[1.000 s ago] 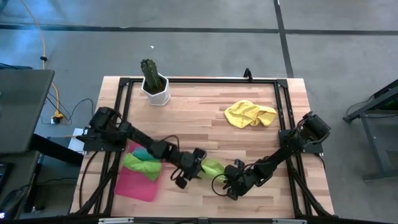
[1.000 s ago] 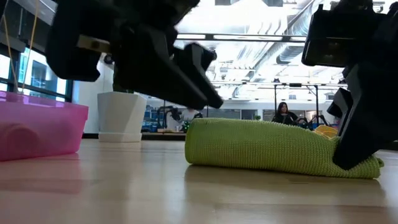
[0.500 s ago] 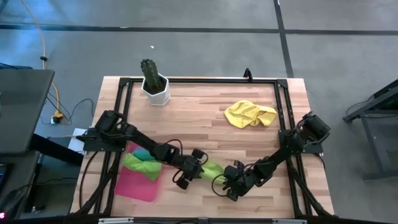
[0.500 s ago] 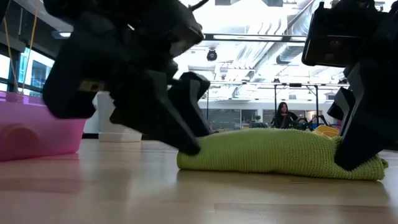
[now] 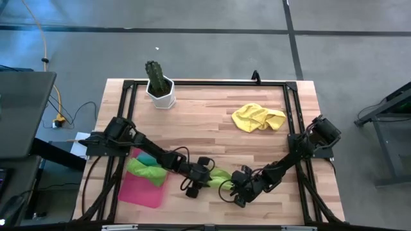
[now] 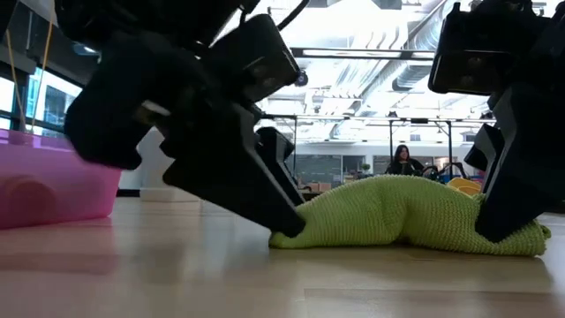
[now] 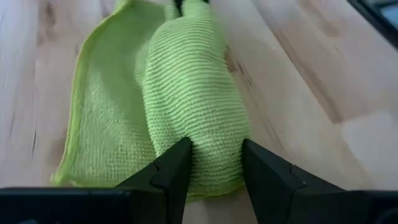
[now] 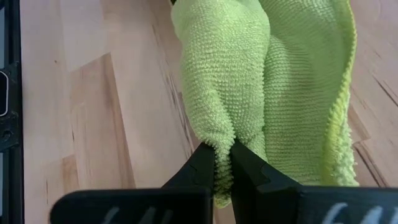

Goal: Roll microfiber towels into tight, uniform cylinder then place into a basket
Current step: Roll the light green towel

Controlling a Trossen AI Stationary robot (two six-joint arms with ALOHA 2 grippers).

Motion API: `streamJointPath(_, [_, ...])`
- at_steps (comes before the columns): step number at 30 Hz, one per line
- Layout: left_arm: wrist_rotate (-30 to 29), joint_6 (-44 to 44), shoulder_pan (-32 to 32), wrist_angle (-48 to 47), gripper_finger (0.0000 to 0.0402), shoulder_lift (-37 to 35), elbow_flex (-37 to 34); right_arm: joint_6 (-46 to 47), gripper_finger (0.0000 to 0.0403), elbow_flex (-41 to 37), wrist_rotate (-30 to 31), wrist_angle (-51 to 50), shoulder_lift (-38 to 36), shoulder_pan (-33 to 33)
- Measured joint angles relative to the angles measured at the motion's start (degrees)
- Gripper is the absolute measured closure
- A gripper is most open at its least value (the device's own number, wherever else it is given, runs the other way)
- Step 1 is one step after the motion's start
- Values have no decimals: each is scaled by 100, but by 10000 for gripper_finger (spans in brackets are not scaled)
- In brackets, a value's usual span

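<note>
A lime green towel (image 5: 219, 174), loosely rolled, lies on the table near the front edge between my two grippers; it also shows in the low view (image 6: 388, 212). My left gripper (image 5: 203, 181) is part open around its left end, and my right gripper (image 5: 235, 187) is shut on its right end. A loose flap (image 7: 102, 118) of the towel lies flat on the wood beside the roll. The pink basket (image 5: 138, 192) lies at the front left with a green towel (image 5: 146, 171) and a teal towel (image 5: 146, 158) on it. A yellow towel (image 5: 258, 118) lies crumpled at the back right. My left gripper has the roll's left end (image 7: 213, 163) between its two fingers, one on each side. The fingers slant down from the table's left and lie along the roll. The end rests on the table. My right gripper pinches a fold at the towel's right end (image 8: 222, 144) between its two nearly closed fingertips. The fingers slant down from the table's right (image 6: 494, 225). That end stays on the table, and the towel humps up slack in its middle.
A white pot with a cactus (image 5: 159, 88) stands at the back left. A black frame (image 5: 290, 102) runs around the table. Bare wood lies between the lime green towel and the yellow towel.
My left gripper has come down onto the lime green towel's left end. The towel's middle has humped up, while its right end has stayed put.
</note>
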Motion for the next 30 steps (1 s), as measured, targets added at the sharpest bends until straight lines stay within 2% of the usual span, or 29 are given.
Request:
streamJointPath(5, [91,-1437,49,-4,309,4,0,-7,396,0,7,4,0,0])
streamJointPath(10, [1098,-2700,208,-9,362,13,0,-174,394,2,13,2,1,0])
streamJointPath(14, [1691,-3004,305,-22,387,4,2,-770,366,4,9,9,-56,0])
streamJointPath(18, [2051,-3295,402,-1,388,-5,5,-1448,309,-13,5,-109,-325,-4])
streamJointPath(22, [2409,-3594,543,31,384,-11,7,-2510,266,-27,-3,-177,-718,-4])
streamJointPath(27, [2736,-3755,703,33,383,-15,8,-4242,251,-17,170,-149,-867,176])
streamJointPath(30, [2864,-3780,741,29,383,-15,9,-4693,250,-13,414,-139,-745,283])
